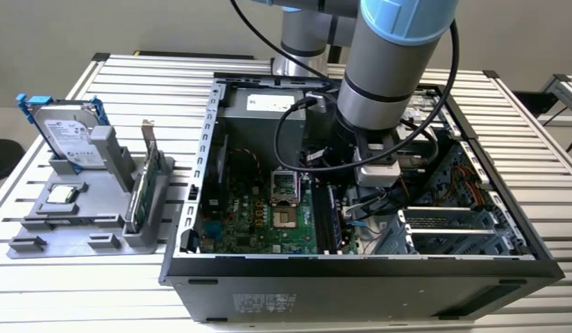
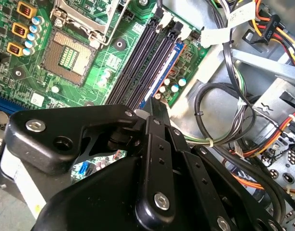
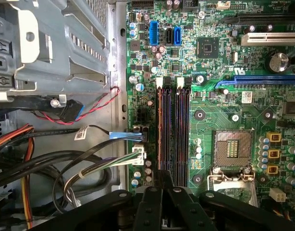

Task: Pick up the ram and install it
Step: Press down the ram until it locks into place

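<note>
1. An open computer case (image 1: 360,274) lies on a slatted metal table (image 1: 536,132).
2. A green motherboard (image 1: 258,222) with an empty processor socket (image 3: 232,149) sits inside.
3. A grey holder (image 1: 82,229) beside the case carries a hard drive (image 1: 69,135) and a green card (image 1: 147,187).

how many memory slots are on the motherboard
4, side by side in one bank between the CPU socket and the board's edge nearest the loose cables. Their near ends are hidden behind the gripper.

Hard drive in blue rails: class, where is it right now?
In the exterior view, the hard drive stands upright in the grey holder on the exterior view's left, outside the computer case, near the green card.
</note>
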Action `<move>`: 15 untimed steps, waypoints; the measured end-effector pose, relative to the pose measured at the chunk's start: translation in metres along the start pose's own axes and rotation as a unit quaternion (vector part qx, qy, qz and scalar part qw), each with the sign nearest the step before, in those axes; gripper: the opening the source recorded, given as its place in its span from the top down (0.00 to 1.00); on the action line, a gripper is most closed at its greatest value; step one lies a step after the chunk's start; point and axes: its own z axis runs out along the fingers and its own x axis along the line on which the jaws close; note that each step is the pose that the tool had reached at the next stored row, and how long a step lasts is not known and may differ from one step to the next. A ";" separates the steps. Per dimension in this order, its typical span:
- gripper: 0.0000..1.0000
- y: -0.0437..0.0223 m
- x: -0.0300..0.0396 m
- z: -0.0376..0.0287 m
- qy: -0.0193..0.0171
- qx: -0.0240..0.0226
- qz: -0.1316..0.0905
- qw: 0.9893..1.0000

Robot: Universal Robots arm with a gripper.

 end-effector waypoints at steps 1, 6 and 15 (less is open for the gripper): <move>1.00 0.0000 0.0000 0.0000 0.000 0.000 0.000 1.000; 1.00 0.0000 -0.0001 -0.0002 0.000 0.000 0.000 1.000; 1.00 -0.0001 -0.0001 -0.0001 -0.003 0.001 -0.071 0.997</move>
